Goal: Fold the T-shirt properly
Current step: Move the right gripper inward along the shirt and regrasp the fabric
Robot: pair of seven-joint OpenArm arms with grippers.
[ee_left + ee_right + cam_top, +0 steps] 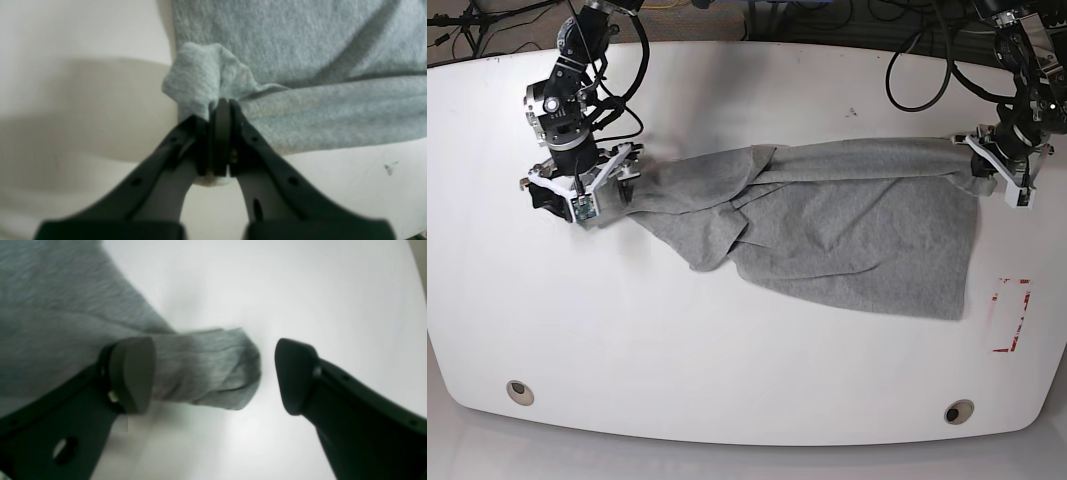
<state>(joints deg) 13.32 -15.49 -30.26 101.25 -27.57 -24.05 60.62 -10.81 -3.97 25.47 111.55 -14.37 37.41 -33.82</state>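
My left gripper was clamped tight on a bunched corner of the large heather-grey soft cotton T-shirt, its dark jaws pressed together with cloth puffing out just past their tips. My right gripper stood with its jaws wide apart; a rolled end of the shirt lay on the table below them, passing beneath the one pad and touching neither.

Under both lay the white, smooth, round-cornered table, bare and glossy around the shirt. Well away from the shirt, near the table's front edge, sat two small round metal-rimmed holes, and just beside the shirt's lower corner on my left arm's side was a red outlined marking. Beyond the table's far edge ran black cables over a dark floor.

Only the base view showed the shirt whole: stretched across the table between my two grippers, twisted and bunched toward my right one, spreading flat toward my left one, with a loose flap hanging toward the front edge. The left wrist view and the base view both showed a small dark scuff on the table beside the shirt's hem. The right wrist view alone showed the gap between my open jaws. No lettering showed on the shirt in any view.
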